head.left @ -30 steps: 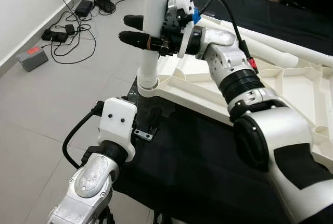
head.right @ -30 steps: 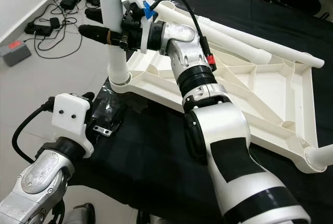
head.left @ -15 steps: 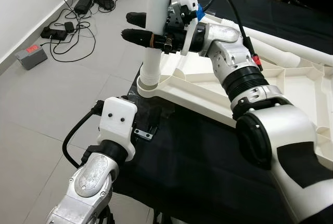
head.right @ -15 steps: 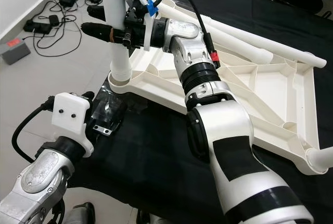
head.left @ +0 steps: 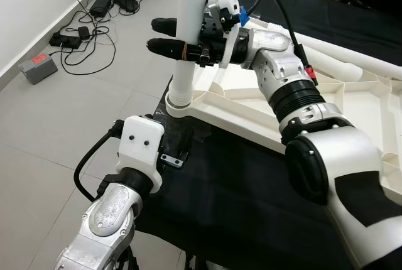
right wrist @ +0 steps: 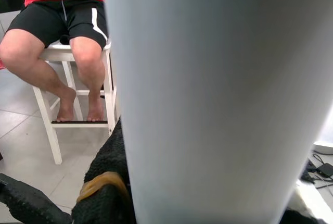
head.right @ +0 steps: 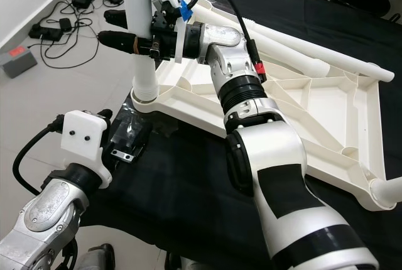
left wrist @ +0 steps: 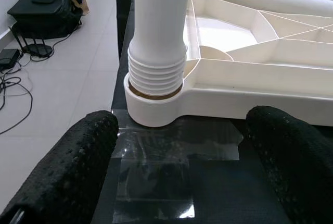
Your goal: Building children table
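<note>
- Left eye view: a white table top is seen lying upside down on a black-covered surface, ribs upward. A white leg stands upright in the socket at the near-left corner. The right gripper is clamped across the leg partway up, one black finger showing on each side of it. The left gripper is held low, just near of the socket, not touching it. Cables and a grey box lie on the floor at far left.
- Right eye view: a second leg lies loose along the far side of the top, not fitted. At the near-right corner another socket is seen, with something white in it; whether a leg is seated there cannot be told.
- Left wrist view: the leg's threaded end is seen entering the socket; several thread ridges remain exposed above the rim, so the leg is judged only partly screwed in. The left gripper's fingers are spread wide, holding nothing. Clear tape is stuck on the cloth below the corner.
- Right wrist view: the leg is seen pressed close between the fingers; a person is seated on a white stool beyond.
- Progress: one leg in hand, not fully seated; at least one leg left to fit.
</note>
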{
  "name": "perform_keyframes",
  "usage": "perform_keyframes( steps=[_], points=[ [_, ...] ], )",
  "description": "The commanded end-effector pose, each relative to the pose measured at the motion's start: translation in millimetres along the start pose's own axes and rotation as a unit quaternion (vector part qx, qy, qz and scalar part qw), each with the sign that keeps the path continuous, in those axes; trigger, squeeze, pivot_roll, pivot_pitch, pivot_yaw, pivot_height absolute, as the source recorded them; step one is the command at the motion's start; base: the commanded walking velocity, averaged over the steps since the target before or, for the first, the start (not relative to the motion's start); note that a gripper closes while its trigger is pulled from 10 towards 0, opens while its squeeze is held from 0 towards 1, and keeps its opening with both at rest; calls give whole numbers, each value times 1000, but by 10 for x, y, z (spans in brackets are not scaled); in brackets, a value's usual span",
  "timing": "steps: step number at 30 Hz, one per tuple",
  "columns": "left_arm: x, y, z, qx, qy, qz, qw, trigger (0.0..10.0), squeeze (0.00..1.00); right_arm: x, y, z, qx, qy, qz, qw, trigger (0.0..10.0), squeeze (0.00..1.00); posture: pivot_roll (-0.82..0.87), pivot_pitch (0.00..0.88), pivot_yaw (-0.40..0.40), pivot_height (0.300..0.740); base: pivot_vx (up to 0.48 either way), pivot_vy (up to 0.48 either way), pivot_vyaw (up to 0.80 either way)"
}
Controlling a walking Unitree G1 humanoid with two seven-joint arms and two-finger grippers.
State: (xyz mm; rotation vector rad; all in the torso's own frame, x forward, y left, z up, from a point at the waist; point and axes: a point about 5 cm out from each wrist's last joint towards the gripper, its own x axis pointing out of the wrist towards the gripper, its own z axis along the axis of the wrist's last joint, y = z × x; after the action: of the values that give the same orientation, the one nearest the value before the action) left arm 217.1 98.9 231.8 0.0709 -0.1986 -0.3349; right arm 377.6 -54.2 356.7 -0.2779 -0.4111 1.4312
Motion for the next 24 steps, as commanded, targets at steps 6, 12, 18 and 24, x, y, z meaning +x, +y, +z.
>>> perform_keyframes(
  steps=[6, 12, 18, 24],
  points=[
    [-34, -23, 10, -3, 1, -5, 1000, 10000, 0, -20, 67, -183, 27, 22, 15, 999, 10000, 0, 70, 343, -164, 740, 0, 0, 0],
    [-30, -22, 14, -3, -1, -4, 1000, 10000, 0, 4, 105, -258, 35, 29, 18, 999, 10000, 0, 72, 339, -166, 740, 0, 0, 0],
    [-34, -14, 24, 0, -3, -3, 1000, 10000, 0, 49, 122, -336, 40, 35, -4, 999, 10000, 0, 73, 337, -166, 740, 0, 0, 0],
    [-31, -17, 49, 0, -9, -2, 1000, 10000, 0, 101, 100, -449, 57, 55, -76, 994, 10000, 0, 73, 332, -170, 740, 0, 0, 0]
  ],
)
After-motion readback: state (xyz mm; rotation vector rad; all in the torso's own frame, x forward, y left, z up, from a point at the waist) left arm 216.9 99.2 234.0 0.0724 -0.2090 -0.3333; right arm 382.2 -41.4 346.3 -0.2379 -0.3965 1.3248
